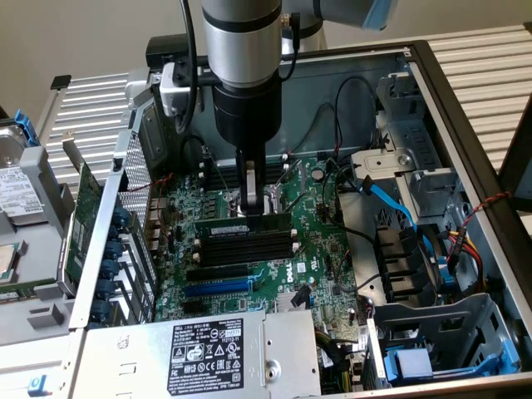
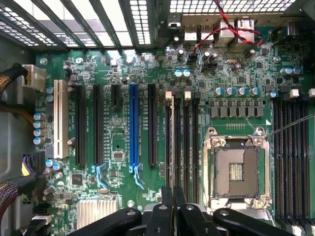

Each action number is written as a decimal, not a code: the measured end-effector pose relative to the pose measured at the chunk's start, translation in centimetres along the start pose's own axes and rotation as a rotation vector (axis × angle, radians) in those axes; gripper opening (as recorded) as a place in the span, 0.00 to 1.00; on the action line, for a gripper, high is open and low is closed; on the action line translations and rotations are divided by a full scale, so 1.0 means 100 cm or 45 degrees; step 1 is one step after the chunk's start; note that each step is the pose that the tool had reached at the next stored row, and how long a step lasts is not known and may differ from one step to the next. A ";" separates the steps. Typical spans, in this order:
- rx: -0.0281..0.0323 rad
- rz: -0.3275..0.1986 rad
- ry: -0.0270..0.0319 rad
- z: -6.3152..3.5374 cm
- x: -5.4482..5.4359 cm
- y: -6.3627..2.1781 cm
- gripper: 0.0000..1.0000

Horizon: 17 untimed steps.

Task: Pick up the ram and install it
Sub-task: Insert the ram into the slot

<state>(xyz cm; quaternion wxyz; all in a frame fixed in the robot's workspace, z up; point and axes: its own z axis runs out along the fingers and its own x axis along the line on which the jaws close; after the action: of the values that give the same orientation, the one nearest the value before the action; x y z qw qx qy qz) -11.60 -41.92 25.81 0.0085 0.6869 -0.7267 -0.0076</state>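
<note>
Ram [image 1: 245, 223] is the business here: the long green stick stands on its edge, held from above directly over the bank of black memory slots [image 1: 249, 249], with its length running along theirs.

Around it, from biggest down: the open computer case [image 1: 465, 108] lies on its side with the panel off, which leaves the motherboard [image 1: 316, 249] facing up so that an arm can reach it from overhead. The robot arm [image 1: 241, 66] hangs vertically over the middle of the board, a posture that suits a straight push down into a slot. The power supply [image 1: 208, 349] fills the near edge of the case, well apart from the work. On the board, the bare CPU socket [image 2: 235, 169] sits just beside the slot bank, and the long blue expansion slot [image 2: 133, 128] lies on the bank's other side.

In the wrist view the ram [image 2: 171, 142] shows edge-on as a thin pale line over the slot of the bank [image 2: 189, 147] furthest from the socket. Whether its lower edge has entered that slot or merely hovers above it, I cannot tell.

The gripper [image 1: 252, 204] has its two fingers closed onto the stick's upper edge near mid-length, a central grip that I judge keeps it level; the wrist view shows the gripper [image 2: 172, 201] with the fingers pressed close together on the stick, above the board.
</note>
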 end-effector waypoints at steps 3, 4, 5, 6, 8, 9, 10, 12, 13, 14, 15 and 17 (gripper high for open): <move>0.0003 0.000 0.0009 0.0018 0.000 0.0000 0.13; 0.0004 0.000 0.0010 0.0021 0.000 0.0000 0.13; 0.0007 0.000 0.0011 0.0024 -0.001 0.0001 0.13; 0.0010 0.000 0.0009 0.0027 -0.001 0.0001 0.13; 0.0021 -0.003 0.0010 0.0031 -0.002 0.0001 0.13; 0.0029 -0.005 0.0011 0.0032 -0.002 0.0001 0.13; 0.0032 -0.006 0.0011 0.0033 -0.002 0.0001 0.13; 0.0033 -0.012 0.0013 0.0036 -0.002 0.0001 0.13; 0.0034 -0.015 0.0013 0.0039 -0.002 0.0001 0.13; 0.0036 -0.016 0.0010 0.0044 -0.003 0.0001 0.13; 0.0035 -0.016 0.0011 0.0051 -0.003 0.0001 0.13; 0.0036 -0.017 0.0013 0.0068 -0.003 0.0000 0.13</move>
<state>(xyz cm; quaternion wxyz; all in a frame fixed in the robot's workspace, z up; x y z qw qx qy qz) -11.61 -41.66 25.13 0.0079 0.6916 -0.7222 -0.0063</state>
